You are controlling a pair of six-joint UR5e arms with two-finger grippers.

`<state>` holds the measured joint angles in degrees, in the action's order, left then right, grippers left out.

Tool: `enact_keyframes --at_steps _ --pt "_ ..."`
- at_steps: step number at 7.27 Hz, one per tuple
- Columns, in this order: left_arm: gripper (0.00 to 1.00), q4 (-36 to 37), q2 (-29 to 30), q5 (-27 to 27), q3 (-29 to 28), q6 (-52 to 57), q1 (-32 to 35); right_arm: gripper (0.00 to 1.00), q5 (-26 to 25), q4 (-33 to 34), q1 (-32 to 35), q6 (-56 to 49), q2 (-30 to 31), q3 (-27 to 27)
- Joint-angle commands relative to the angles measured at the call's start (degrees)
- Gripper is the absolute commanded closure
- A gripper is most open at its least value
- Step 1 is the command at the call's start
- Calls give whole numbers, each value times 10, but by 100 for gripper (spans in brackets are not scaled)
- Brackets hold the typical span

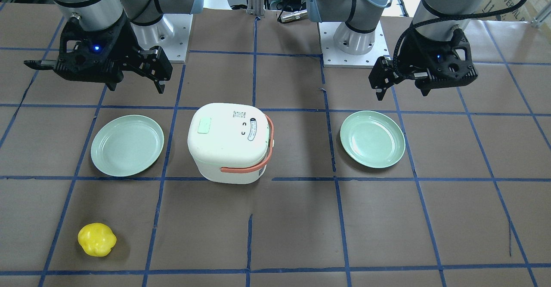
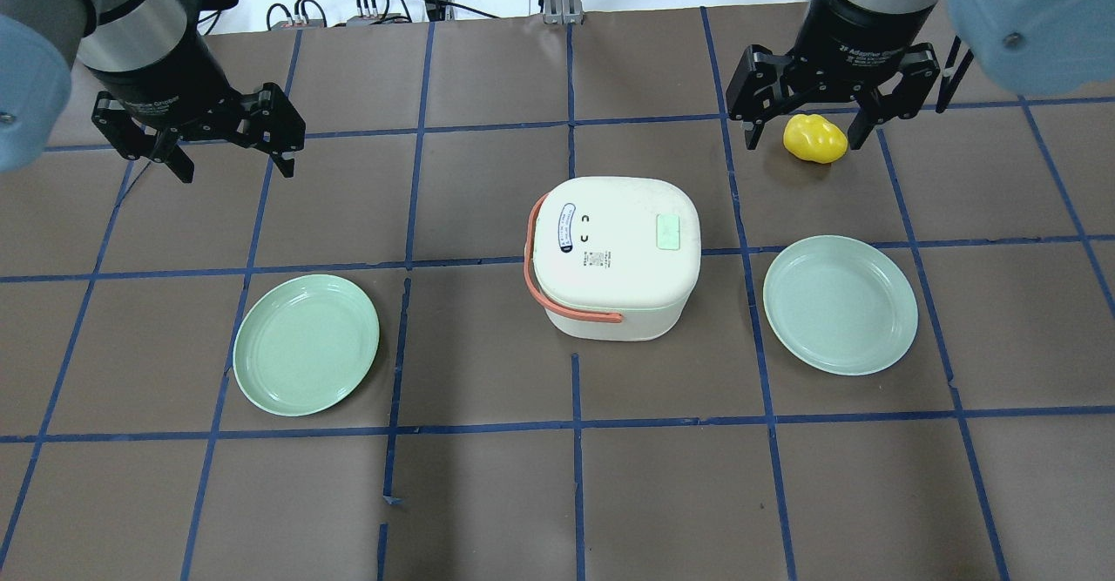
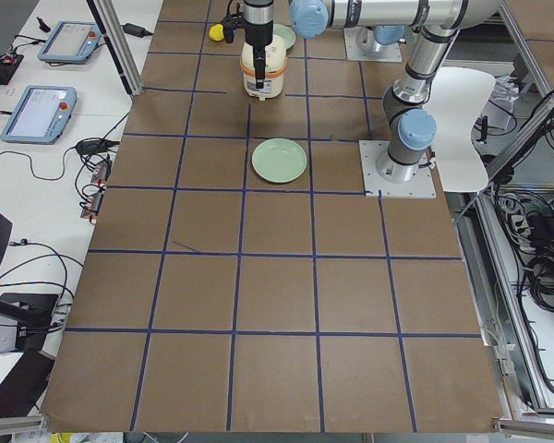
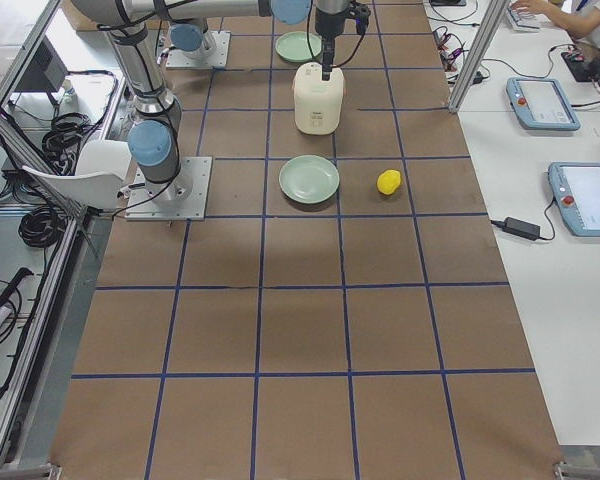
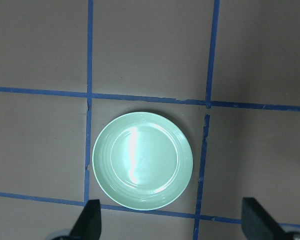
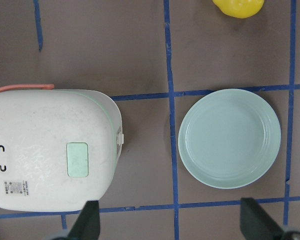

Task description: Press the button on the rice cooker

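The white rice cooker (image 2: pixel 614 254) with an orange handle stands closed at the table's middle. It also shows in the front view (image 1: pixel 230 143). Its pale green button (image 2: pixel 668 233) is on the lid, towards the robot's right, and shows in the right wrist view (image 6: pixel 77 159). My left gripper (image 2: pixel 235 167) is open and empty, held high to the cooker's left over bare table. My right gripper (image 2: pixel 804 119) is open and empty, held high to the cooker's right. In the right wrist view the cooker (image 6: pixel 50 150) lies left of the open fingertips (image 6: pixel 87 222).
A green plate (image 2: pixel 307 344) lies left of the cooker and shows in the left wrist view (image 5: pixel 142 160). A second green plate (image 2: pixel 840 304) lies to the cooker's right. A yellow pepper (image 1: pixel 97 239) sits on the table's far side, beyond the right plate.
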<state>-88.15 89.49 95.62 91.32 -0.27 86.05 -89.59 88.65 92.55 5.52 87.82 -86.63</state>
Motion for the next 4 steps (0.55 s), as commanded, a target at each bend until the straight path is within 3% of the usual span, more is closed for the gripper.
enact_keyframes --at_steps 1,3,4 --pt "0 0 0 0 0 0 0 0 0 2 2 0 0 3" --pt "0 0 0 0 0 0 0 3 16 2 2 5 0 1" --pt "0 0 0 0 0 0 0 9 23 3 2 0 1 1"
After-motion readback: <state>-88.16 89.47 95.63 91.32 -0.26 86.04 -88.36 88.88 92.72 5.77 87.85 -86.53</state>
